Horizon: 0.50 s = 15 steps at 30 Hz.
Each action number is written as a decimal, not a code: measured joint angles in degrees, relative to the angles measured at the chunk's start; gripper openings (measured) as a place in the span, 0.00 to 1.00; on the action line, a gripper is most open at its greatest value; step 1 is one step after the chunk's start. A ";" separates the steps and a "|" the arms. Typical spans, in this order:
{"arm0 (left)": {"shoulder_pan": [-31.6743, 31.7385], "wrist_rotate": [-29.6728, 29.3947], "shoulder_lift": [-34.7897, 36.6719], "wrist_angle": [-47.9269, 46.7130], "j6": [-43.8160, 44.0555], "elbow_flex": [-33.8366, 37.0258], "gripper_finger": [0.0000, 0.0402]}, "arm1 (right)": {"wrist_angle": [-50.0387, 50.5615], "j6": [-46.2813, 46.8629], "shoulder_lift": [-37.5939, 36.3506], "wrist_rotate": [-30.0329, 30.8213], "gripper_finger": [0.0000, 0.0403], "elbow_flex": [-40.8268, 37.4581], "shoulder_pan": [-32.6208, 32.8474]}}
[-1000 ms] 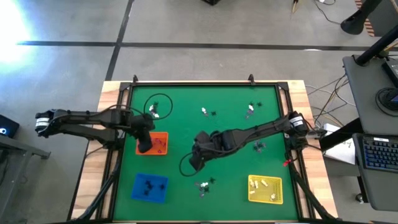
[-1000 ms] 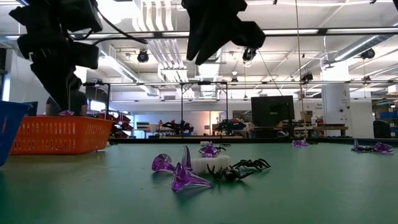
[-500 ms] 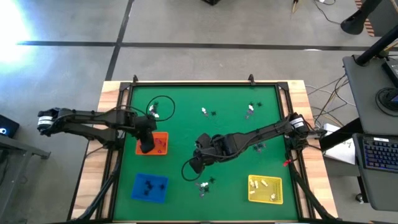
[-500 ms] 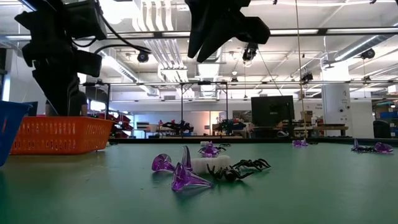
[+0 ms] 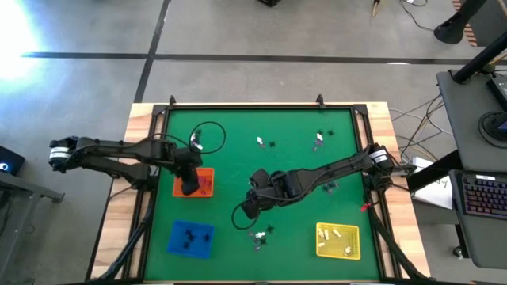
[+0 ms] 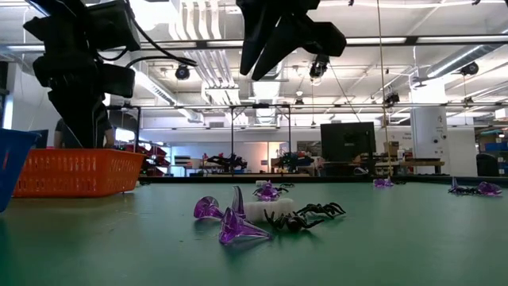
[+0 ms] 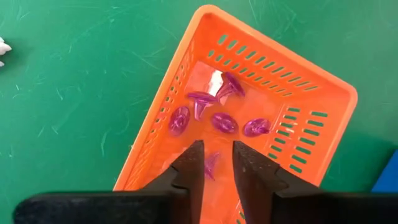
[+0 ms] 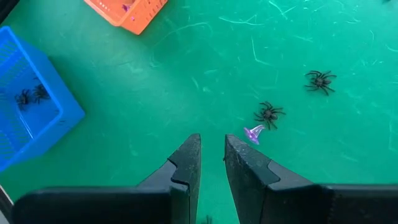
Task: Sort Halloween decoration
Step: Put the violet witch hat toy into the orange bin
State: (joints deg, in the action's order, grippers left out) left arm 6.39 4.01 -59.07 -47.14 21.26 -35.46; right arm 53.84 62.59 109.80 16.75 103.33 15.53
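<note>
Purple trinkets (image 7: pixel 214 112) lie in the orange tray (image 7: pixel 323 99) at centre-left of the high view, with one below the left gripper (image 7: pixel 216 163), whose fingers stand slightly apart, holding nothing. Black spiders (image 8: pixel 268 114) and a purple piece (image 8: pixel 254 132) lie on the green counter (image 5: pixel 238 127) beneath the right gripper (image 8: pixel 211 158), slightly parted and empty.
</note>
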 joint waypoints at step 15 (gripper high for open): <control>-0.04 8.72 0.67 -4.06 -2.82 -5.54 0.25 | 18.65 13.40 -0.27 5.07 0.16 -0.11 2.61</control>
State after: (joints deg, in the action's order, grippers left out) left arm 6.35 12.73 -58.40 -51.20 18.44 -41.01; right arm 72.50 75.98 109.53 21.82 103.22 18.14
